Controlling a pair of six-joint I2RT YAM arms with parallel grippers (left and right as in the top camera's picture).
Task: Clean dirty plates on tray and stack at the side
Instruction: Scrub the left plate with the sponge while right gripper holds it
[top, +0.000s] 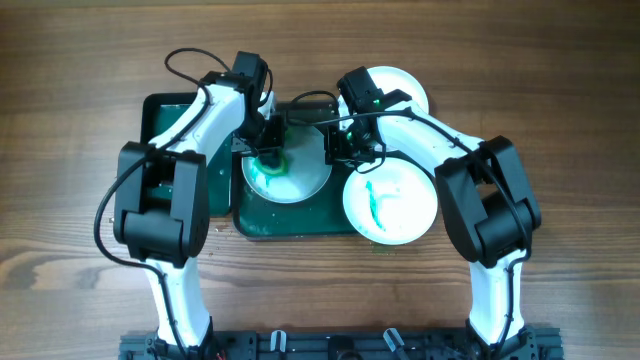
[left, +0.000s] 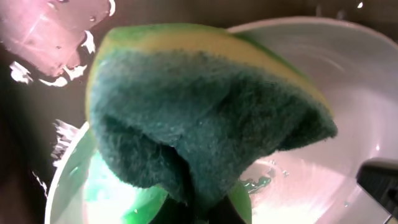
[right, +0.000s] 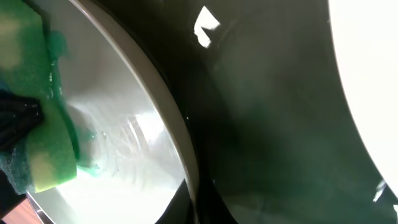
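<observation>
Centre of overhead frame, on tray (top: 300, 224): plate (top: 302, 180), wet, green residue at left. Sponge (left: 205, 118) folded, pinched in left gripper (top: 268, 157), pressed down for scrubbing. Right gripper (top: 342, 152) at plate's right rim, likely bracing; jaws shut. Lower right: second plate (top: 395, 205), green-streaked, overlapping tray edge. Upper right: third plate (top: 405, 85), plain white, partly on tray.

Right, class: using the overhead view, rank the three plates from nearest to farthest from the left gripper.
1. Plate on the tray, directly under the left gripper.
2. Green-smeared plate, front right.
3. Plain white plate, back right, partly hidden.
</observation>
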